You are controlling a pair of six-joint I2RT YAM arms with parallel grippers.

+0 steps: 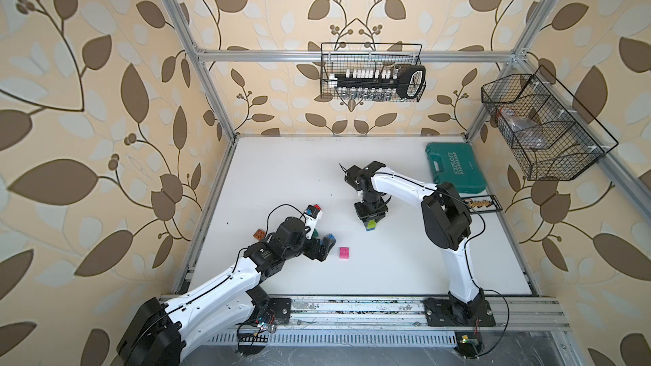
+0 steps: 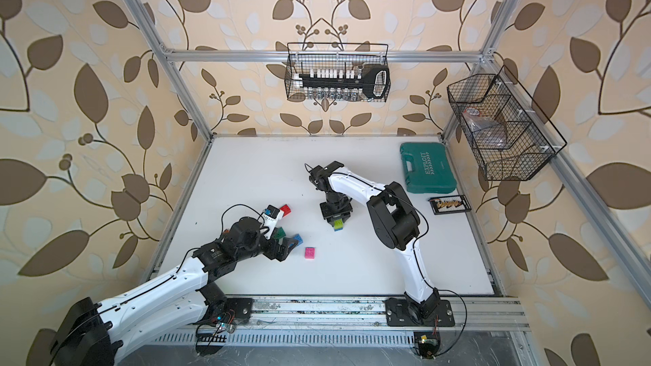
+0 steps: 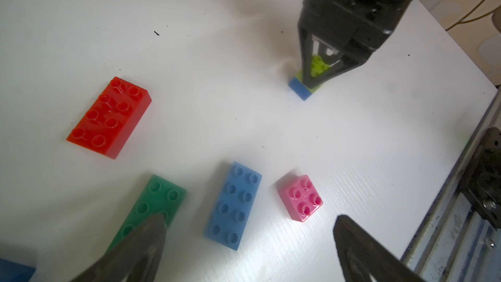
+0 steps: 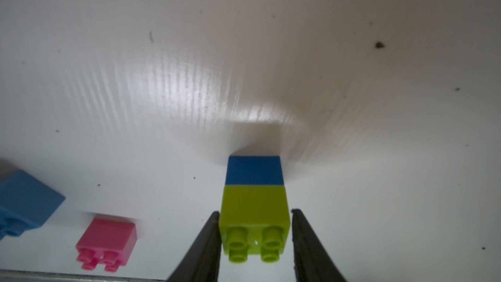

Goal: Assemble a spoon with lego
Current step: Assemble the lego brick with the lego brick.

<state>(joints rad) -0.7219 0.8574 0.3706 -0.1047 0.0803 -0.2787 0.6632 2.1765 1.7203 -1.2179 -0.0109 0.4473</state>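
Worktop (image 1: 281, 170), both top views: a short upright stack topped by the lime brick (image 1: 370, 225) stands at the centre. The right gripper (image 1: 370, 220) points straight down over it. The pink brick (image 1: 344, 252) lies alone toward the front edge. The left gripper (image 1: 322, 246) hovers left of the centre, over the green brick (image 2: 280, 232) and the light-blue brick (image 2: 298, 238). The red brick (image 2: 285, 209) lies just behind them, and the orange brick (image 1: 259, 234) lies at the left edge.

Left wrist view: the left gripper (image 3: 249, 221) is spread wide and holds nothing. The red, green, light-blue and pink bricks lie flat, studs up. The lime brick sits on the dark-blue brick (image 3: 299, 90).

Right wrist view: the right gripper's fingers (image 4: 208, 240) flank the lime brick (image 4: 254, 210), parted slightly wider than it. A thin gap shows beside one finger.
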